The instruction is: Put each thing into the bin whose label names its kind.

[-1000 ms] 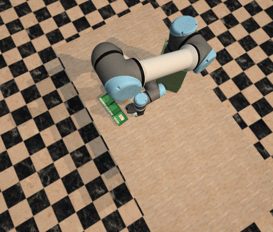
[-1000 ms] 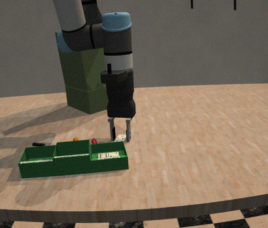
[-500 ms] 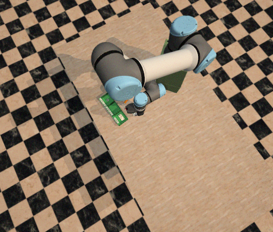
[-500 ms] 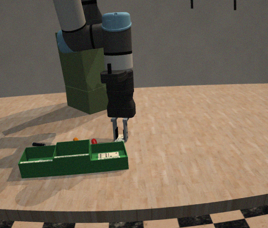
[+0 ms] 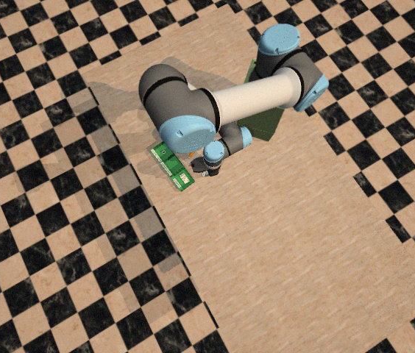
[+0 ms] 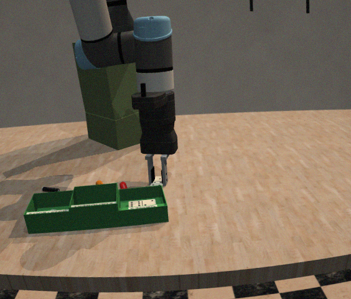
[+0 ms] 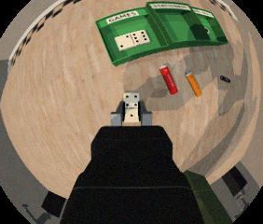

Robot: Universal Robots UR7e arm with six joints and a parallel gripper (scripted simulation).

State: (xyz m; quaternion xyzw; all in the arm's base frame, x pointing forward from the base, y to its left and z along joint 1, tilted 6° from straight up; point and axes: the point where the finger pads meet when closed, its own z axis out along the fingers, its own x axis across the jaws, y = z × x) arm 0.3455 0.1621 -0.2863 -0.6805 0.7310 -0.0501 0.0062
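My gripper [image 6: 157, 180] [image 7: 131, 106] is low over the table, its fingers against both long sides of a white domino [image 5: 204, 173] [image 7: 131, 99]. The green three-part bin block [image 6: 95, 219] [image 7: 110, 49] stands in front, with labels "GAMES" and "STATIONERY"; the third label is unreadable. Another domino [image 5: 184, 178] [image 6: 142, 203] [image 7: 132, 40] lies in the games bin. A small ring-like thing [image 5: 163, 151] is in the third bin. A red cylinder [image 6: 123, 185] [image 7: 169, 79], an orange cylinder [image 5: 191, 154] [image 6: 99, 182] [image 7: 193, 84] and a small black thing [image 6: 50, 189] [image 7: 225, 78] lie on the table.
The green pedestal [image 5: 260, 123] [image 6: 111, 103] of the arm stands behind. The wooden table [image 5: 276, 228] [image 6: 266, 193] extends to the right of the bins, and its front edge [image 6: 201, 280] is beyond them. The forearm hangs over the table's left part.
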